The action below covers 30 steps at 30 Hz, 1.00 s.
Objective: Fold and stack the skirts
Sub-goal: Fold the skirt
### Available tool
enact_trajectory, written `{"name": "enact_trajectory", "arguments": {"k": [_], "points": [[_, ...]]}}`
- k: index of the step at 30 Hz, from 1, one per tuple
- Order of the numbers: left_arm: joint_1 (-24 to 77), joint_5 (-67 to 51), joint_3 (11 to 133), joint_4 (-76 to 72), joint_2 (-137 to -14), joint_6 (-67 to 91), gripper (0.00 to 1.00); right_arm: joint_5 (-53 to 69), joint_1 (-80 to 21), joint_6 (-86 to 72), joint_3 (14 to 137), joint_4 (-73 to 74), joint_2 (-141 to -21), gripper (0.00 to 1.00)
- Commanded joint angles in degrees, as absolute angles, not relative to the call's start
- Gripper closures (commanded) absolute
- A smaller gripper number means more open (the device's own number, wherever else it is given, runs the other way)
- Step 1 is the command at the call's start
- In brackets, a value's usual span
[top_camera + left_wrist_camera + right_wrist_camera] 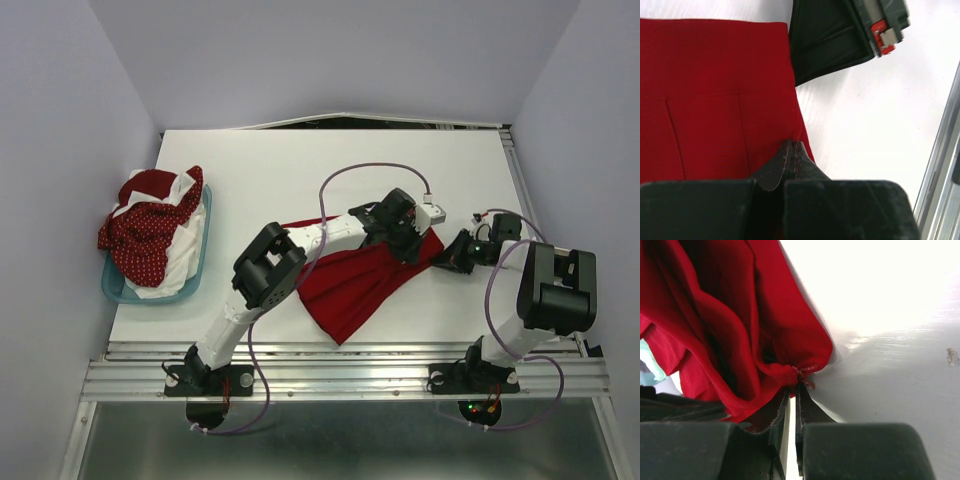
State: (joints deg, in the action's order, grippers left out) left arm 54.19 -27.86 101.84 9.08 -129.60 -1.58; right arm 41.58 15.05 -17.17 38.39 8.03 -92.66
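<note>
The bright red skirt (350,285) lies spread across the middle of the white table (300,170). My left gripper (410,238) sits over its upper right part. In the left wrist view the red skirt (715,100) lies flat and my left gripper (792,145) is shut, its tips pinched on the cloth's right edge. My right gripper (447,258) is just right of the skirt. In the right wrist view my right gripper (795,385) is shut on a bunched corner of the red skirt (740,315), which hangs in folds. A dark red white-dotted skirt (140,240) and a white skirt (185,255) lie heaped at the left.
A teal tub (115,288) at the table's left edge holds the heap of other skirts. The right gripper's dark body (840,35) shows at the top of the left wrist view. A metal rail (940,165) runs along the table's right side. Cables loop over the table's middle.
</note>
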Motion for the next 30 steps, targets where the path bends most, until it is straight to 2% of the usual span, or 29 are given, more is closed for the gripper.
{"name": "enact_trajectory", "arguments": {"k": [1,8,10,14,15,17,18,21,27,30], "points": [[54.32,-31.2,105.56,8.44,-127.26,1.3,1.0,39.38,15.47,-19.24,36.13,3.43,-92.2,0.99],[54.93,-33.22,106.61,7.38,-130.86,5.27,1.0,39.64,15.47,-22.15,33.58,0.79,-91.41,0.99],[55.19,-33.4,107.05,7.38,-132.45,5.71,1.0,39.38,15.47,-22.06,34.01,1.31,-91.14,0.96],[55.11,-33.84,105.74,7.38,-134.38,6.59,1.0,38.32,15.47,-20.57,36.2,4.47,-89.65,0.79],[55.02,-33.84,105.21,7.38,-134.73,6.77,1.0,37.1,15.47,-20.22,36.82,5.35,-89.13,0.66],[54.76,-34.01,103.54,7.21,-135.0,7.38,1.0,36.13,15.47,-19.69,38.83,8.69,-88.16,0.62],[54.67,-33.84,102.93,7.21,-135.35,7.73,1.0,35.43,15.47,-19.77,39.54,9.92,-87.2,0.53],[54.32,-34.1,102.13,7.12,-136.05,8.09,1.0,34.45,15.47,-20.3,41.56,15.89,-86.05,0.45],[54.05,-34.36,101.16,6.33,-135.88,8.44,1.0,30.5,15.47,-17.33,44.21,22.75,-85.34,0.44],[53.79,-34.8,101.16,6.24,-135.62,8.17,1.0,30.5,16.0,-14.68,45.17,24.7,-84.12,0.49]]}}
